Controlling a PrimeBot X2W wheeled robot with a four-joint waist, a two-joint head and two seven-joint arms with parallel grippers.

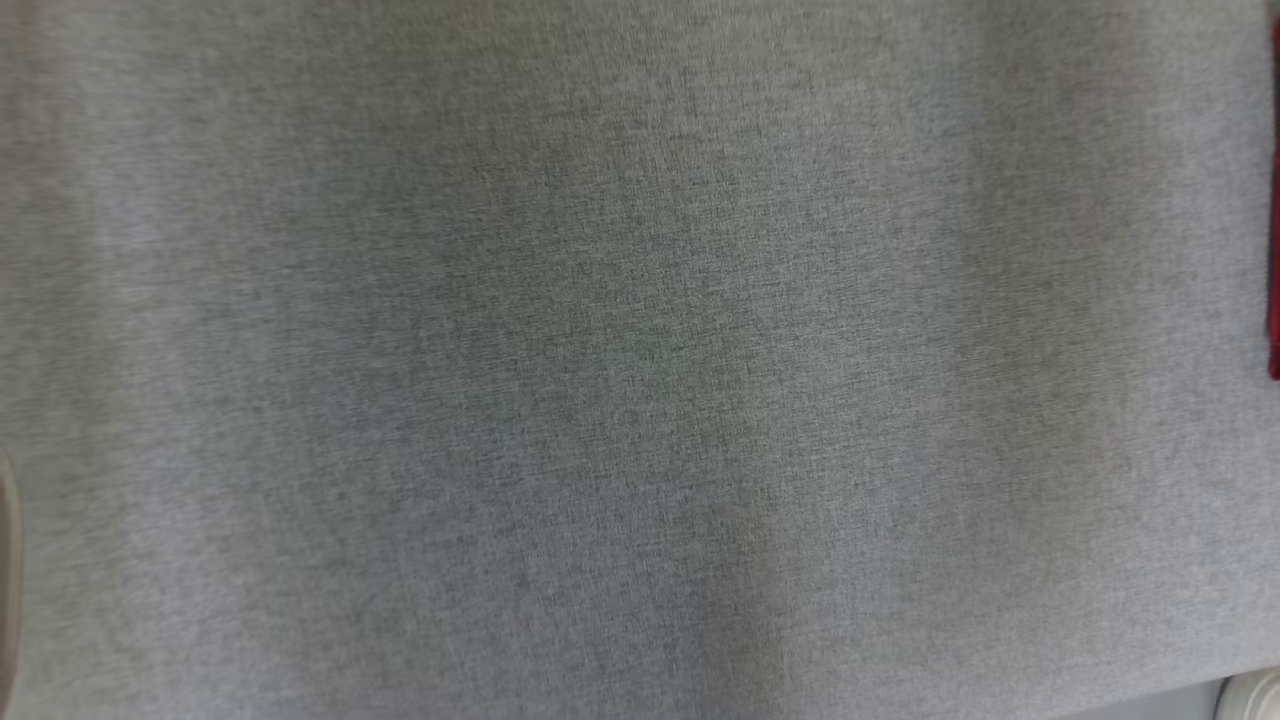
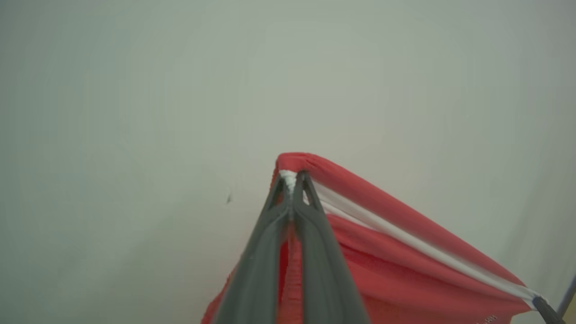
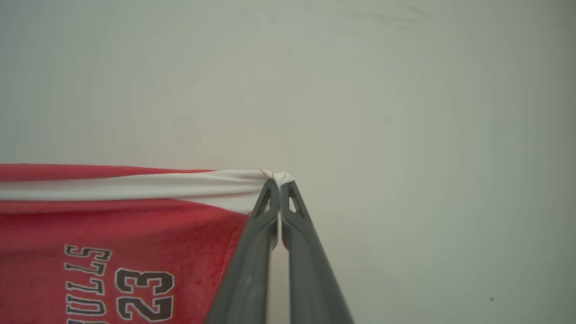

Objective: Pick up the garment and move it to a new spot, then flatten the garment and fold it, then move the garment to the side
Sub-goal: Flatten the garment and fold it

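Okay, the garment (image 2: 382, 256) is red and is held by both grippers, pulled taut between them along its white band (image 2: 405, 236). The left gripper (image 2: 293, 179) has its fingers pressed narrow together, pinching one bunched end of the white band. Red fabric humps up just past the tips, and more red cloth hangs down beside and between the fingers. From that end the white band runs straight to its far end, where the right gripper's fingertip (image 2: 543, 308) touches it.

In the right wrist view, the right gripper (image 3: 280, 182) also has its fingers squeezed narrow, clamped on a small white tuft at the other end of the band. The band stretches away flat from the tips, with a thin red edge on one side of it and the red body of the garment on the other. The dark outlined lettering (image 3: 119, 288) on the body reads "ULLS" and "23", turned sideways in that view. A pale blurred backdrop (image 2: 135, 90) lies behind the garment in both wrist views.

The head view shows a grey woven surface (image 1: 600, 350). A thin red strip (image 1: 1275, 200) sits at its right edge, the same red as the garment, but too little of it shows to tell more. A pale rounded part (image 1: 1250, 700) sits at the corner below the strip, and what it is cannot be told.
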